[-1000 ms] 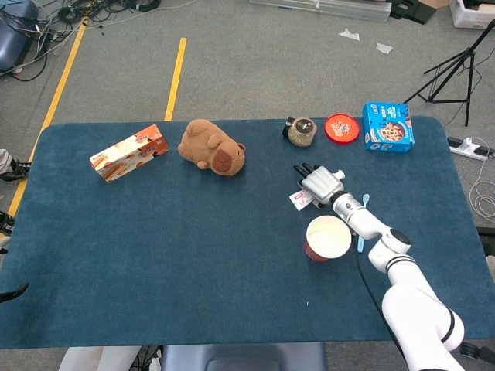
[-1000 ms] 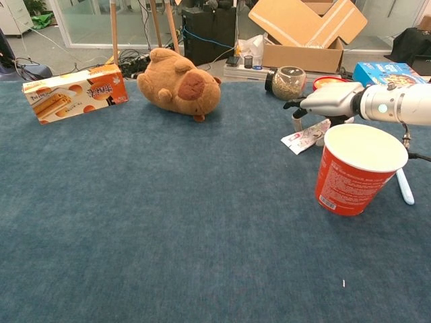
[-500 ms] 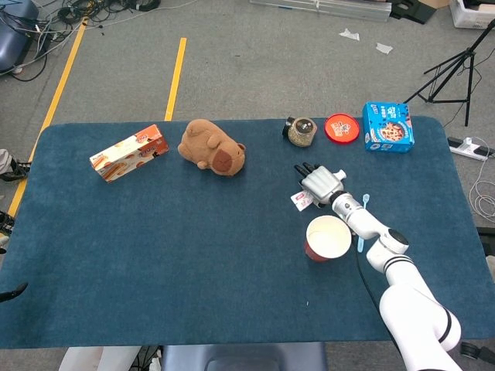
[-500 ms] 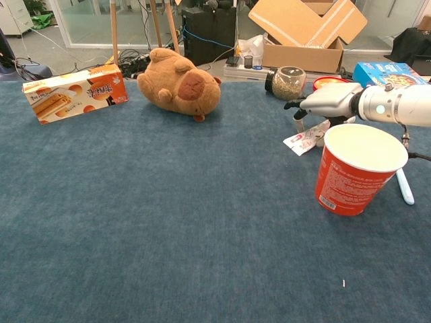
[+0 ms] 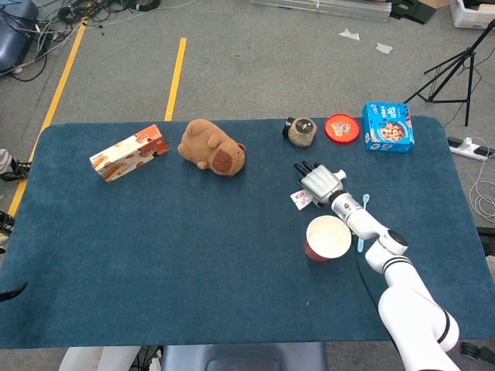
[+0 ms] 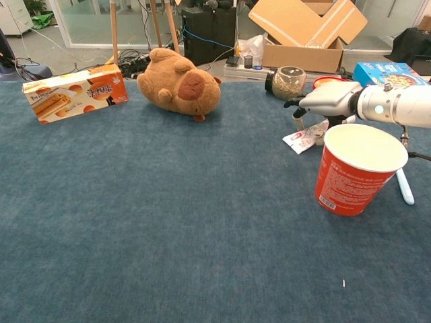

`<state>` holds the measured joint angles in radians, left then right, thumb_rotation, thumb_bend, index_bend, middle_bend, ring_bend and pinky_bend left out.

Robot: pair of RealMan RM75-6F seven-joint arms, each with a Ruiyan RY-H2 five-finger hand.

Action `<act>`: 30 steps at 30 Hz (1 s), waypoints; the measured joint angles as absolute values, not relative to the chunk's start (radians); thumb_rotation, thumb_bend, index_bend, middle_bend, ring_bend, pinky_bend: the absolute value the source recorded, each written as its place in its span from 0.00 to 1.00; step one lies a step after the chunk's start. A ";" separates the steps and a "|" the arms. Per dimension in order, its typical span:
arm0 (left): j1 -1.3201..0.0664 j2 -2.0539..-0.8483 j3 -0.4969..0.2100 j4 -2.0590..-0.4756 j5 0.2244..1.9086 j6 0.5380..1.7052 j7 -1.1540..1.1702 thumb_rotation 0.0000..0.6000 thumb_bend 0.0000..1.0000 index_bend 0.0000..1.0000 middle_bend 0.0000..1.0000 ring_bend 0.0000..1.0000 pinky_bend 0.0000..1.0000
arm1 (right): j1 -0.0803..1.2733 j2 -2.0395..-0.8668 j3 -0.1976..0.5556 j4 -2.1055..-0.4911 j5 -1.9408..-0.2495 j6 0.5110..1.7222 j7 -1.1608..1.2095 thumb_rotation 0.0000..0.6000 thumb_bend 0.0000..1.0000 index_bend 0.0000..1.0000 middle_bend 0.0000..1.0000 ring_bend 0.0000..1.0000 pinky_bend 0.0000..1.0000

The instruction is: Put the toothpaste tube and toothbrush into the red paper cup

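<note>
table [image 5: 193, 255], toothpaste tube [image 6: 304, 138] half-hidden

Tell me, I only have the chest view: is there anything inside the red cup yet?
Observer: No. The head view looks down into the cup, and its white inside holds nothing.
Operator: And the toothbrush, where does it go behind the cup?
Observer: From above, the toothbrush lies flat on the table to the right of the cup. It passes under the right arm, and its light blue end shows on the arm's other side.
</note>
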<state>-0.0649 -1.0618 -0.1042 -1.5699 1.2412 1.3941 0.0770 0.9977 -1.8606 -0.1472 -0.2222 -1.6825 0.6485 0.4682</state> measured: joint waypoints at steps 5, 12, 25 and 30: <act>-0.064 -1.061 -0.104 -1.572 1.243 1.396 0.076 1.00 0.00 0.16 0.31 0.25 0.22 | 0.995 -1.863 -0.140 -0.221 -1.676 0.651 0.453 1.00 0.21 0.63 0.09 0.00 0.23; -0.062 -1.059 -0.103 -1.576 1.248 1.401 0.076 1.00 0.00 0.16 0.31 0.25 0.22 | 0.988 -1.858 -0.122 -0.225 -1.661 0.670 0.435 1.00 0.22 0.66 0.10 0.00 0.23; -0.062 -1.059 -0.099 -1.583 1.259 1.407 0.081 1.00 0.00 0.16 0.31 0.25 0.22 | 0.971 -1.810 -0.076 -0.271 -1.621 0.729 0.416 1.00 0.23 0.66 0.11 0.00 0.23; -0.062 -1.058 -0.097 -1.589 1.264 1.408 0.085 1.00 0.00 0.16 0.31 0.25 0.22 | 0.962 -1.781 -0.055 -0.307 -1.603 0.757 0.402 1.00 0.23 0.66 0.11 0.00 0.23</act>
<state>-0.0618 -1.0582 -0.0971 -1.5892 1.2638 1.4082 0.0853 0.9621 -1.7813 -0.0551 -0.3068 -1.6033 0.7572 0.4016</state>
